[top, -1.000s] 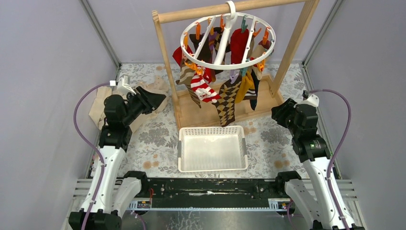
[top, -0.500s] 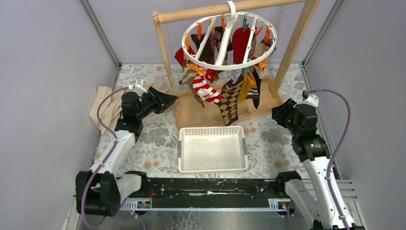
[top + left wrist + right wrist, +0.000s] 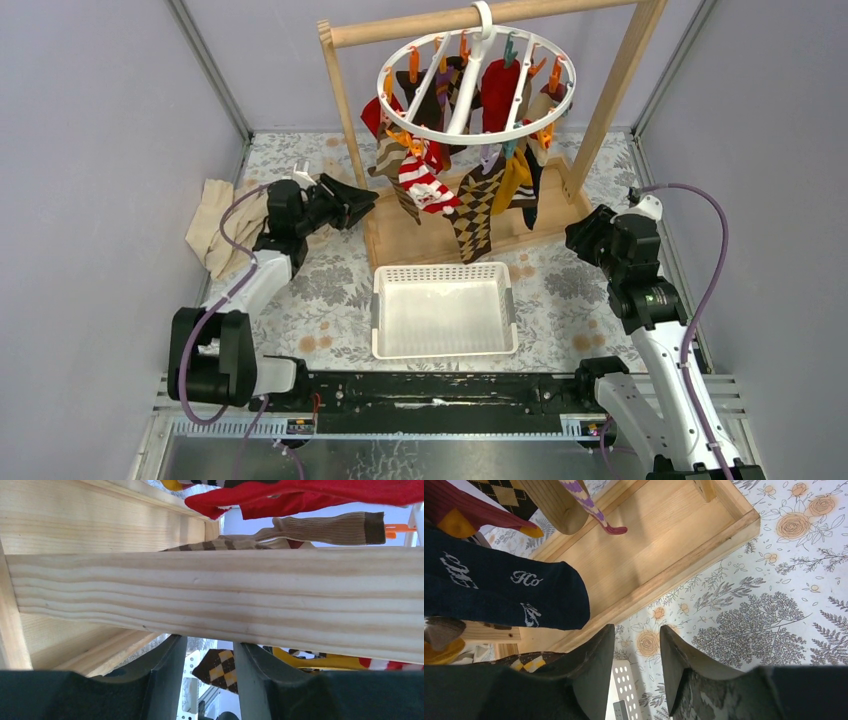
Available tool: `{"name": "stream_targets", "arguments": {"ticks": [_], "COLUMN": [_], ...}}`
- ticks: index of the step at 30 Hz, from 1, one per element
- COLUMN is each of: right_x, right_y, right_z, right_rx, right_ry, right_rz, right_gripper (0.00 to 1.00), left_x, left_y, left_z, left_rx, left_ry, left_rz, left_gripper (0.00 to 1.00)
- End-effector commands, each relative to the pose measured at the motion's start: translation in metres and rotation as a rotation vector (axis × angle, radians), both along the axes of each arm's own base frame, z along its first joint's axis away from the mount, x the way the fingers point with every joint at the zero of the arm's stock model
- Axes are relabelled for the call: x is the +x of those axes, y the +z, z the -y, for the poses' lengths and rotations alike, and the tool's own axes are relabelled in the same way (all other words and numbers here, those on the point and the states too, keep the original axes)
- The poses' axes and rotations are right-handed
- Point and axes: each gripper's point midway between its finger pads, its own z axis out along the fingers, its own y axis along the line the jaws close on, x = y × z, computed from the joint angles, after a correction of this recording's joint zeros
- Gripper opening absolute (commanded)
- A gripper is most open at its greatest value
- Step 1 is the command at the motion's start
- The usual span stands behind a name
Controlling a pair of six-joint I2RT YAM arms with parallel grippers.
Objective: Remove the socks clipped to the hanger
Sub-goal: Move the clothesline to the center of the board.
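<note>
The white round hanger (image 3: pixel 476 135) hangs by its hook from the wooden rack's top bar, with several socks clipped under it: a red-and-white striped sock (image 3: pixel 425 186), a brown argyle sock (image 3: pixel 478 208), a mustard sock (image 3: pixel 514 178), a red sock (image 3: pixel 499 90) and a dark navy sock (image 3: pixel 532 195). My left gripper (image 3: pixel 366 203) is open and empty, tips against the rack's left post (image 3: pixel 215 597); the argyle sock (image 3: pixel 217 664) shows between its fingers. My right gripper (image 3: pixel 578 232) is open and empty beside the rack's right end, near the navy sock (image 3: pixel 499 590).
The wooden rack frame (image 3: pixel 345 100) stands on a tray-like base (image 3: pixel 420 235) at the back. A white perforated basket (image 3: pixel 442 347) sits in front of it, between the arms. A beige cloth (image 3: pixel 215 225) lies at the left on the flowered table cover.
My left arm has swung right and forward from over the beige cloth to the rack's left post. The hanger swayed slightly. The right arm has barely moved.
</note>
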Motion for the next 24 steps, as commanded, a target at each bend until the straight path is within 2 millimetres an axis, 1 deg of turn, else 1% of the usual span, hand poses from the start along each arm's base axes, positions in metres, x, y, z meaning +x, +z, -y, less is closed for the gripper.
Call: {"name": "stream_targets", "arguments": {"ticks": [1, 3, 12, 14, 16, 17, 21, 24], "right_x": [0.005, 0.004, 0.002, 0.002, 0.002, 0.002, 0.001, -0.001], "right_y": [0.020, 0.021, 0.020, 0.020, 0.020, 0.020, 0.020, 0.020], "right_z": [-0.004, -0.003, -0.004, -0.004, -0.004, -0.004, -0.004, -0.003], "right_rx": [0.000, -0.002, -0.009, -0.009, -0.009, -0.010, -0.012, -0.017], "right_ry": [0.027, 0.028, 0.036, 0.038, 0.038, 0.039, 0.041, 0.038], "right_rz": [0.056, 0.056, 0.055, 0.055, 0.056, 0.055, 0.054, 0.054], "right_gripper": [0.46, 0.46, 0.47, 0.47, 0.48, 0.48, 0.48, 0.49], "left_x": [0.028, 0.039, 0.089, 0.100, 0.113, 0.120, 0.146, 0.162], "left_y": [0.023, 0.024, 0.011, 0.006, 0.001, -0.007, -0.009, -0.012], "left_z": [-0.002, -0.003, -0.021, -0.024, -0.025, -0.026, -0.028, -0.031], "left_rx": [0.009, 0.028, 0.115, 0.136, 0.147, 0.152, 0.175, 0.212], "left_ry": [0.031, 0.039, 0.096, 0.104, 0.105, 0.105, 0.109, 0.117], "left_rz": [0.082, 0.085, 0.080, 0.076, 0.078, 0.064, 0.084, 0.085], "left_gripper": [0.47, 0.47, 0.45, 0.45, 0.44, 0.44, 0.42, 0.42]}}
